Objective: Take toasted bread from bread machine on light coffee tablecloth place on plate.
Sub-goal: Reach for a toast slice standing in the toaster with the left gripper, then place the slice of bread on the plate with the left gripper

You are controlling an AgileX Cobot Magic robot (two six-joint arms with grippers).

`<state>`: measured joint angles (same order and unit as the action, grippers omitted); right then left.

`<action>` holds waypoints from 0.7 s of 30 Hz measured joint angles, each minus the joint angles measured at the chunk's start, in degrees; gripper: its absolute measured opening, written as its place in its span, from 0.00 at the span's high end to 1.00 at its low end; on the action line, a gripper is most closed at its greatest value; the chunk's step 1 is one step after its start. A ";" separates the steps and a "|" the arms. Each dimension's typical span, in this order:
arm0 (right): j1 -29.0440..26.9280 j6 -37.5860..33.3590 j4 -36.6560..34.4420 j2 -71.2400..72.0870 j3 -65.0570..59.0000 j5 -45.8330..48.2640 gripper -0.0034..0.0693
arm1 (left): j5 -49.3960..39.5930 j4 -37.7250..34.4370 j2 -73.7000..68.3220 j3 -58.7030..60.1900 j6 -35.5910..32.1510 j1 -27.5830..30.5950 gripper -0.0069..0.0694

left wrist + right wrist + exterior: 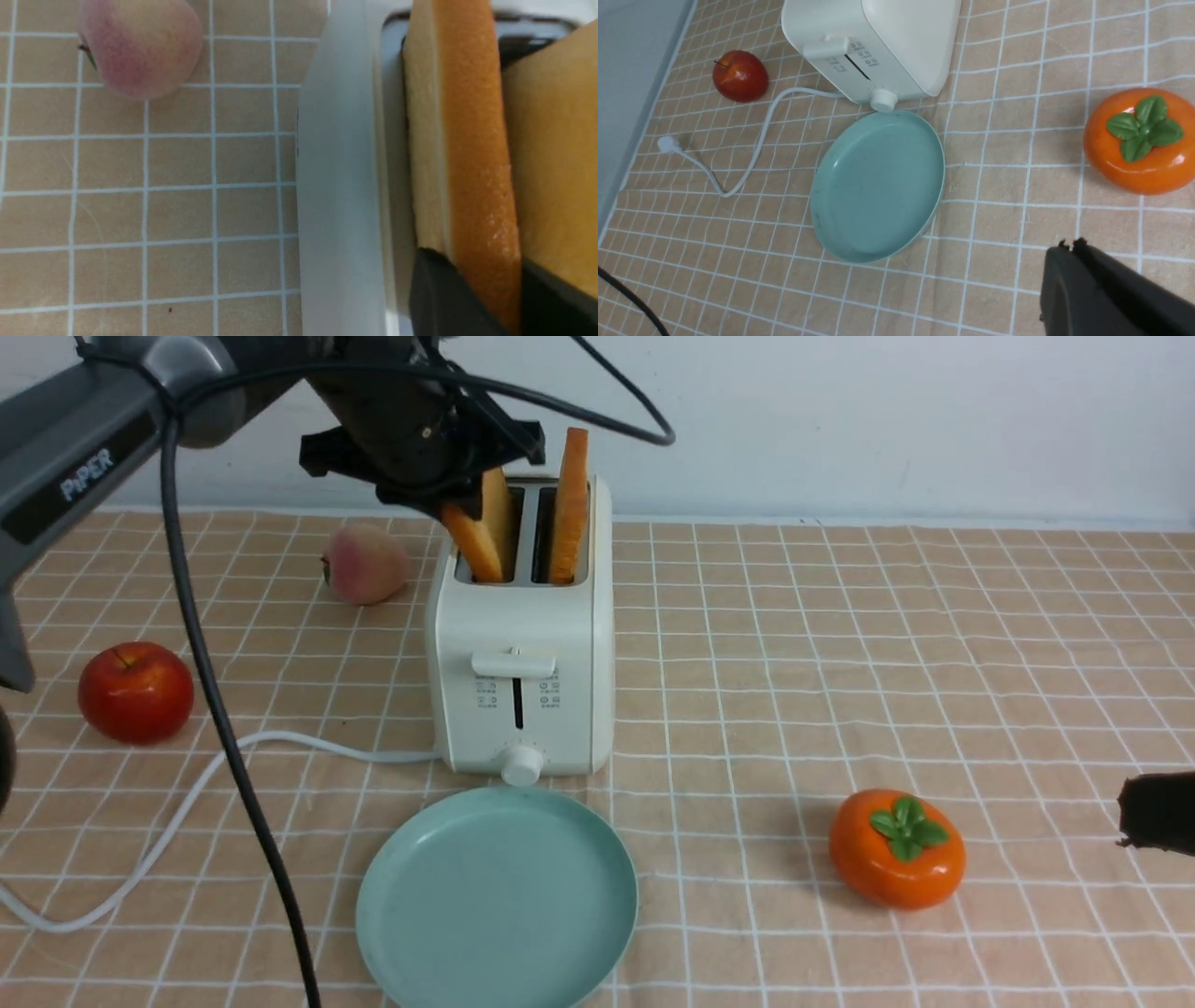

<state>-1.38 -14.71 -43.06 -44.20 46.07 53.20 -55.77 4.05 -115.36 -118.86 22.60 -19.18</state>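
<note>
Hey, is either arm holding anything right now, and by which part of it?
Fingers of the left gripper pinch the left-slot toast slice by its top crust edge; the right gripper holds nothing.

Left arm (pixel 84 439) reaches from near left toward the far centre. The left gripper (pixel 455 499) points down, fingers (pixel 439 294) pinched on a toasted bread slice (pixel 472 140). Right gripper (pixel 1070 246) is held high at near right, jaws together.

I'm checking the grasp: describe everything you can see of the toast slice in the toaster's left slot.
The left toast slice has golden-tan faces and an orange-brown crust. It stands in the cream toaster's left slot, top protruding and leaning left. The left hand's dark fingers pinch its crust edge.
</note>
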 joint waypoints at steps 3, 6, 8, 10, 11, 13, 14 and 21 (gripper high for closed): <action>0.00 0.00 -0.07 0.00 -0.07 -0.85 0.96 | -0.48 2.20 6.88 0.00 0.02 -0.09 0.81; 0.00 0.00 -0.41 0.00 -0.07 -2.80 0.96 | -4.72 1.23 13.24 -0.06 0.02 -0.02 0.80; 0.00 0.00 -1.36 0.00 -0.07 -4.34 0.96 | -9.56 -0.09 18.13 -0.13 0.02 -0.02 0.80; 0.00 -0.05 -2.03 0.00 -0.07 -5.14 0.96 | -11.99 -0.76 21.49 1.38 0.02 -0.02 0.80; 0.00 -0.05 -2.24 0.00 -0.07 -5.40 0.96 | -12.52 -1.24 22.45 2.67 0.02 -0.02 0.80; 0.00 -0.25 -2.53 0.00 -0.07 -5.82 0.96 | -12.47 -3.14 25.45 7.03 0.02 -0.02 0.80; 0.00 -0.40 -2.58 0.00 -0.07 -5.82 0.95 | -12.02 -4.38 26.61 10.36 -0.17 -0.02 0.80; 0.00 -0.64 -2.58 0.00 -0.07 -5.51 0.95 | 0.71 -18.75 34.34 38.95 -6.15 -0.02 0.80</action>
<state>-1.38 -15.35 -45.65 -44.20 46.01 47.69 -55.05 -14.71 -81.03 -79.90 16.46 -19.20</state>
